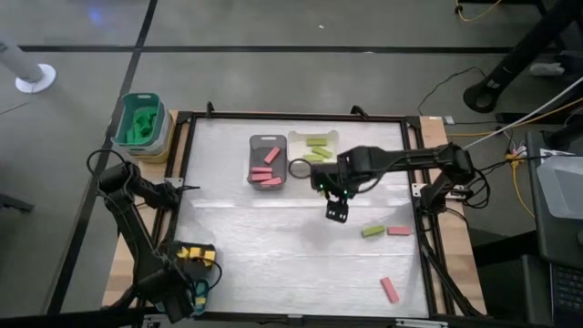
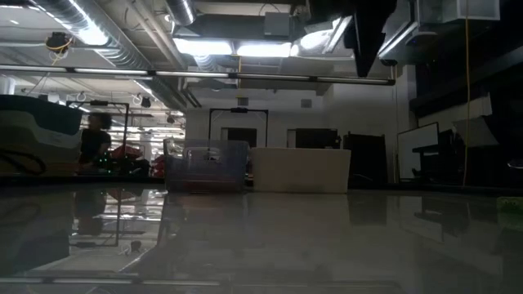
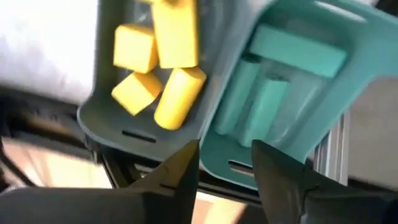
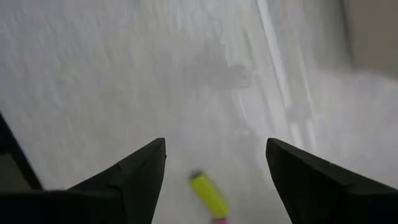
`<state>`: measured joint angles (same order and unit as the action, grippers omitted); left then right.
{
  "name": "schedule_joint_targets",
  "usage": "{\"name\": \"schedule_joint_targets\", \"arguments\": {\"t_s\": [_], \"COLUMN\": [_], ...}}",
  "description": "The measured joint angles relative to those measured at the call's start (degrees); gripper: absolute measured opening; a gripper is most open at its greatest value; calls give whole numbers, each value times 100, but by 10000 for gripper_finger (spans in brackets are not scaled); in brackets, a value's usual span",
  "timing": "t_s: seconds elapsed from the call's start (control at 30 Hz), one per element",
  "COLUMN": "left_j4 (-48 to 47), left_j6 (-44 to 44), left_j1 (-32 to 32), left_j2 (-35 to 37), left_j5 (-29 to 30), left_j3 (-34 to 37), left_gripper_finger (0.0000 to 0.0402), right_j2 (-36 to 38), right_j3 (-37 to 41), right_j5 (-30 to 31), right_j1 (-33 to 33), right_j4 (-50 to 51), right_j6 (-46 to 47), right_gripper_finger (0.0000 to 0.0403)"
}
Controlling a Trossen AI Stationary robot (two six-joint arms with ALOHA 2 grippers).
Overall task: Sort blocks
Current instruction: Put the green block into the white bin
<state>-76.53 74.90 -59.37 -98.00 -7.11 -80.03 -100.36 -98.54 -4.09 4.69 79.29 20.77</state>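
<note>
My left gripper (image 3: 227,167) hangs open at the table's near left corner (image 1: 189,278), pointing down over two trays. A grey tray (image 3: 102,106) holds several yellow blocks (image 3: 168,74), and a teal tray (image 3: 348,74) beside it holds teal blocks (image 3: 267,99). Nothing sits between the fingers. My right gripper (image 1: 337,211) stands wide open above the middle of the table. A light green block (image 4: 208,194) lies on the table below it (image 1: 372,230), end to end with a pink block (image 1: 399,230). Another pink block (image 1: 390,290) lies near the front right.
At the far middle, a grey tray (image 1: 266,162) holds pink blocks next to a white tray (image 1: 314,148) with green ones. A teal bin (image 1: 139,123) stands off the table's far left corner. The black frame (image 1: 421,228) edges the table.
</note>
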Motion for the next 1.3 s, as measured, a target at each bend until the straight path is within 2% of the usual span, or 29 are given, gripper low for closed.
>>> {"name": "schedule_joint_targets", "arguments": {"t_s": [0.1, 0.17, 0.37, 0.47, 0.6, 0.73, 0.9, 1.07, 1.3], "left_j4": [-3, -208, -992, -985, -988, -992, -996, -998, -990], "left_j6": [-762, -1048, -469, -374, -484, -482, -483, -405, 5], "left_j1": [-2, -24, -192, -221, -219, -221, -225, -194, -66], "left_j2": [2, 31, 515, 865, 1168, 1328, 1360, 1360, 1360], "left_j5": [18, 241, 2317, 2969, 3533, 3874, 4101, 4105, 4127], "left_j3": [-2, 0, -1, -2, -2, -2, -2, -2, -2], "left_gripper_finger": [143, 144, 135, 133, 133, 133, 133, 133, 133], "right_j2": [0, 0, 0, 18, 129, 187, 373, 381, 389], "right_j3": [0, 0, 0, 76, 526, 1438, 2510, 3040, 3557], "right_j5": [2, 45, 547, 602, 470, 88, -312, -274, -142], "right_j1": [250, 428, 1032, 1242, 1457, 1575, 1539, 1475, 1477], "right_j4": [8, 48, 925, 1029, 897, 763, -161, -475, -617], "right_j6": [721, 1225, 2369, 2319, 1891, 1577, 1117, 529, 313], "right_gripper_finger": [278, 278, 278, 278, 276, 255, 208, 171, 159]}}
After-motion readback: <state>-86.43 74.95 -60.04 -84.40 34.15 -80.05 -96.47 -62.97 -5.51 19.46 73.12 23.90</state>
